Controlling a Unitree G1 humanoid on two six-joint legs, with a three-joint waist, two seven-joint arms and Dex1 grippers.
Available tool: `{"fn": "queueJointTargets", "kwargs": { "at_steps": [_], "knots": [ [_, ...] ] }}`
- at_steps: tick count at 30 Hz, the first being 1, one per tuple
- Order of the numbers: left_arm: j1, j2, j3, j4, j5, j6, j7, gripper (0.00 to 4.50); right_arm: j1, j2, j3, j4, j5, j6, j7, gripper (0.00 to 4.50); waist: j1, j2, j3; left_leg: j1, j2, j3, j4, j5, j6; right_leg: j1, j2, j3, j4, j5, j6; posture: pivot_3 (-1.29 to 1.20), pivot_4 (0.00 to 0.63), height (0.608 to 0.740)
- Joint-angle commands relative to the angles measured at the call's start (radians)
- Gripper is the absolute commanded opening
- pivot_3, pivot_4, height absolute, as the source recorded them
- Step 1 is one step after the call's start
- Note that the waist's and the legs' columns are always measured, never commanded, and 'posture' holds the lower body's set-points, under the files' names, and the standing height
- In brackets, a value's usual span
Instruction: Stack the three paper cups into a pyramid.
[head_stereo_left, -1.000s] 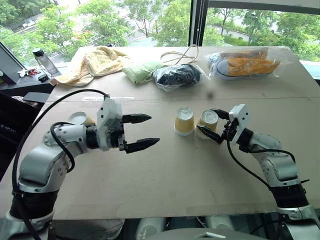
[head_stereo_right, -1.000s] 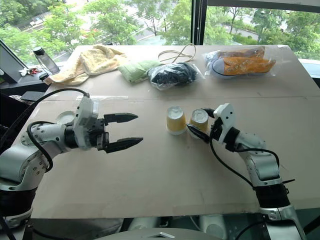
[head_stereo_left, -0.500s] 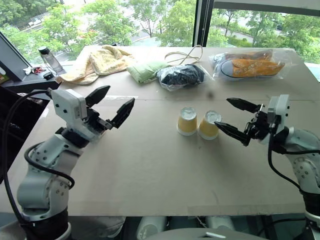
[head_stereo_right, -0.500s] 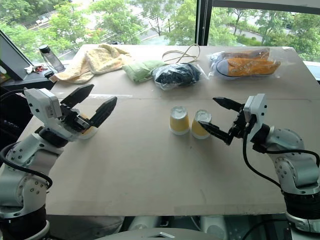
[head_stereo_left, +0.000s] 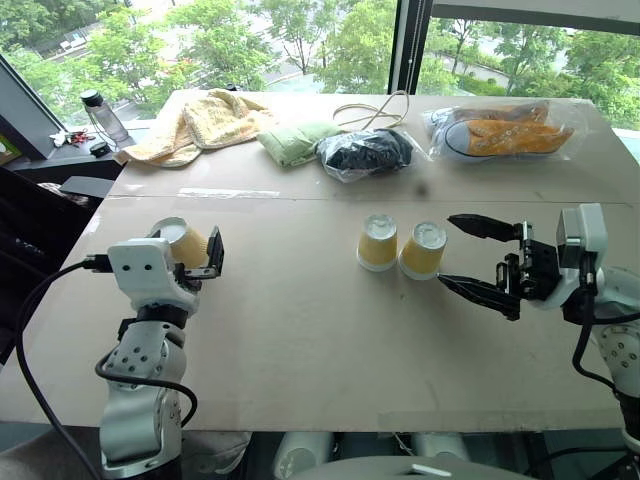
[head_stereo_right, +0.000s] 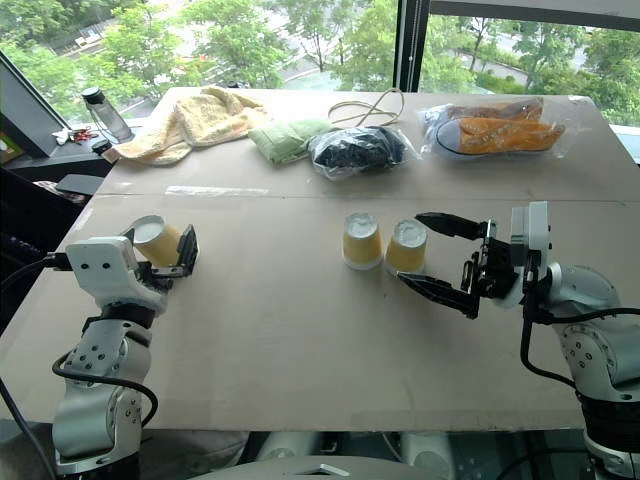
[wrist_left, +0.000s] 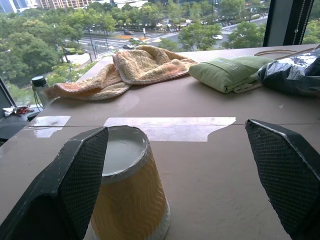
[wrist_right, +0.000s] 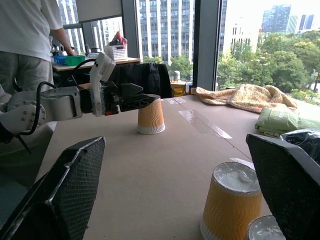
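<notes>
Two paper cups stand upside down side by side mid-table, one on the left and one on the right. The third paper cup stands upside down near the table's left edge. My left gripper is open around this cup, which sits close to one finger. My right gripper is open, level, pointing left, its tips just right of the right-hand cup without touching it. The right wrist view shows the two middle cups and the far cup beside my left gripper.
Along the table's far side lie a yellow towel, a green pouch, a black bag, a cord and bagged orange shoes. A water bottle stands off the left corner. A person stands beyond the table.
My left arm swung left and turned its open gripper forward, around the cup near the table's left edge. My right gripper drew back and up from the right middle cup, staying open.
</notes>
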Motion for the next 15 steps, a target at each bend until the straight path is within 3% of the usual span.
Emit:
{"fn": "queueJointTargets", "kwargs": {
  "at_steps": [1, 15],
  "knots": [
    [-0.021, 0.023, 0.020, 0.025, 0.018, -0.033, -0.002, 4.50, 0.002, -0.007, -0.030, -0.028, 0.010, -0.024, 0.008, 4.46, 0.000, 0.000, 0.000, 0.000, 0.000, 0.000, 0.000, 0.000, 0.000, 0.000, 0.000, 0.000, 0.000, 0.000, 0.000, 0.00, 0.150, 0.740],
    [-0.092, 0.050, 0.051, 0.170, 0.093, -0.124, 0.050, 4.50, 0.016, 0.002, -0.025, -0.031, 0.002, -0.038, -0.011, 4.46, -0.001, 0.000, 0.000, -0.001, 0.000, 0.000, 0.000, 0.000, 0.000, 0.000, -0.001, 0.000, 0.000, 0.000, 0.000, 0.00, 0.150, 0.740]
  ]
}}
